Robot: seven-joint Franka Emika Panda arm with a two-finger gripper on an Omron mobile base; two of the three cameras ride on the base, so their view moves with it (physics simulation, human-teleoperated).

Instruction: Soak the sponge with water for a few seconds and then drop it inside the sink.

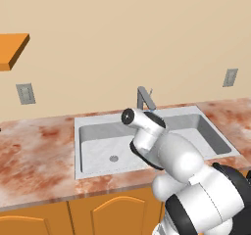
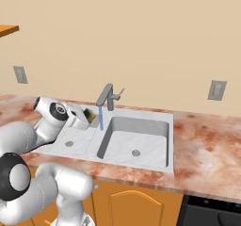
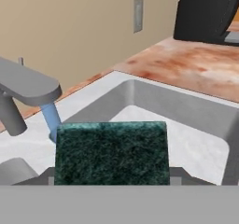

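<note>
One sponge [image 3: 111,152], one stream of water [image 2: 100,118], one sink [image 2: 155,163] with two basins. The sponge (dark green scouring face, yellow body) sits clamped in the gripper [image 2: 88,115], held over the sink just left of the thin blue stream under the grey faucet [image 2: 106,95].

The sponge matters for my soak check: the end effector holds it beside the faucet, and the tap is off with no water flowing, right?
Not quite. The end effector does hold the sponge beside the faucet, but the tap is on: the right base view shows a blue stream of water falling from the spout.
</note>
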